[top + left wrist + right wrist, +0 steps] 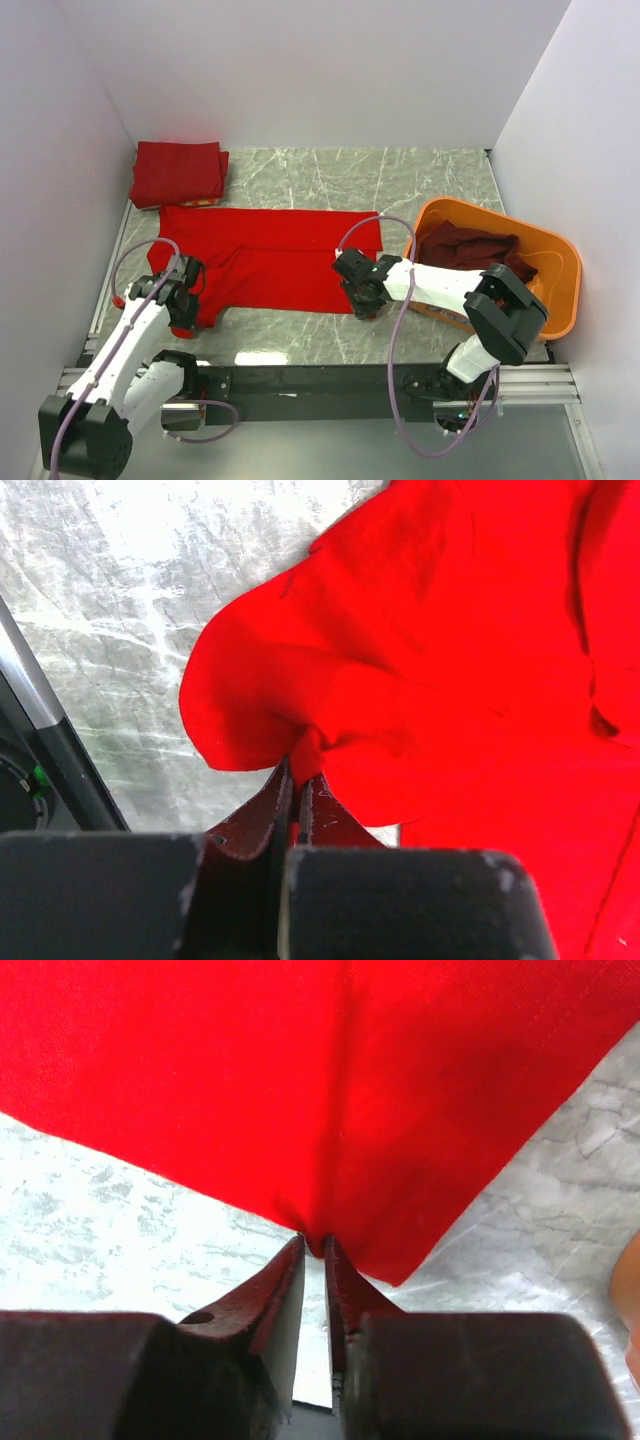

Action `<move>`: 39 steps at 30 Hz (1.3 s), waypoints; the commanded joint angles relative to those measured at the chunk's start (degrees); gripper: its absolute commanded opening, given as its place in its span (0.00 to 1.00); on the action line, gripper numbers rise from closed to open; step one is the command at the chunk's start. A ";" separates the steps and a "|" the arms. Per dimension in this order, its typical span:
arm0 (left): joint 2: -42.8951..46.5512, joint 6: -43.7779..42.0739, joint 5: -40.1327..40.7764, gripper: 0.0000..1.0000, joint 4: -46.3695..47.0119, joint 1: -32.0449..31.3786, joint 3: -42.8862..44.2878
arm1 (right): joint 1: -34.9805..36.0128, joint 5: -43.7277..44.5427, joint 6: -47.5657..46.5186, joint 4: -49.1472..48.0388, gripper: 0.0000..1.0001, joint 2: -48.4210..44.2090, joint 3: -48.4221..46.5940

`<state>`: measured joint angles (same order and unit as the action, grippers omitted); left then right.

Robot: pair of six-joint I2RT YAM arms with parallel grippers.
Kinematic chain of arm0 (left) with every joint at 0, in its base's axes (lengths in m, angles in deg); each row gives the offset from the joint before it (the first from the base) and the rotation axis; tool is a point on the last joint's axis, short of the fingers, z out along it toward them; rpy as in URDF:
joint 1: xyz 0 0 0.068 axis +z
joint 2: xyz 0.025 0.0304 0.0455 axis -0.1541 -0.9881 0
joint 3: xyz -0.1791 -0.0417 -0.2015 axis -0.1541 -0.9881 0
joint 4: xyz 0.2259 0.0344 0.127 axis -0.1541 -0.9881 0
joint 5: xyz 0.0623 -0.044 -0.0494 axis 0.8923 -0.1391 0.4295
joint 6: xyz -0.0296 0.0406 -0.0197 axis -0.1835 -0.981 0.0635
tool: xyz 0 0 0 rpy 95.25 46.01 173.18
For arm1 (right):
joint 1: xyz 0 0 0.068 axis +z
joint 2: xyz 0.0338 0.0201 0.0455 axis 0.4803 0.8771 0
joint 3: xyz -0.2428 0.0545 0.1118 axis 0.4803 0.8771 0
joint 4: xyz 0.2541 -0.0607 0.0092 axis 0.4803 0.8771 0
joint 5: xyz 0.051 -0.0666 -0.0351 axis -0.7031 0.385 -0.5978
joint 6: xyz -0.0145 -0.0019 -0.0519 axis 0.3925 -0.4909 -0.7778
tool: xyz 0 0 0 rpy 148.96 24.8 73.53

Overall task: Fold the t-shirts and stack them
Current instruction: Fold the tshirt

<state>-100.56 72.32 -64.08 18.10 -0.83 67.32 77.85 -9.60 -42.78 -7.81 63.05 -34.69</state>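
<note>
the left claw is pinched together on the near-left corner of the bright red t-shirt, with cloth bunched at its tips. the right claw is clamped on the same shirt's near-right edge. the marble-patterned counter carries everything. the red shirt lies spread across its middle, between the two arms. the orange tub sits at the right with a crumpled maroon t-shirt inside. a folded pile of dark red t-shirts rests in the far-left corner.
</note>
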 commanded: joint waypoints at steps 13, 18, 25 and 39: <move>-2.62 -0.33 0.34 0.01 -1.49 -0.68 5.33 | 0.16 5.44 -1.62 1.62 0.00 -3.57 -3.87; -3.07 -0.95 1.05 0.01 -0.96 -0.77 6.82 | -0.72 5.35 -2.15 0.91 0.00 -3.21 -4.83; -6.92 -3.31 2.54 0.01 1.14 -0.77 11.13 | -1.95 7.29 -3.29 0.74 0.00 -2.86 -8.70; -22.39 -7.97 6.59 0.01 4.66 -0.77 25.62 | -10.12 5.53 -6.37 -1.02 0.00 3.46 -18.10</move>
<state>-120.91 67.06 -59.90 20.38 -1.38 88.54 69.13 -3.22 -47.85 -6.71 64.80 -49.07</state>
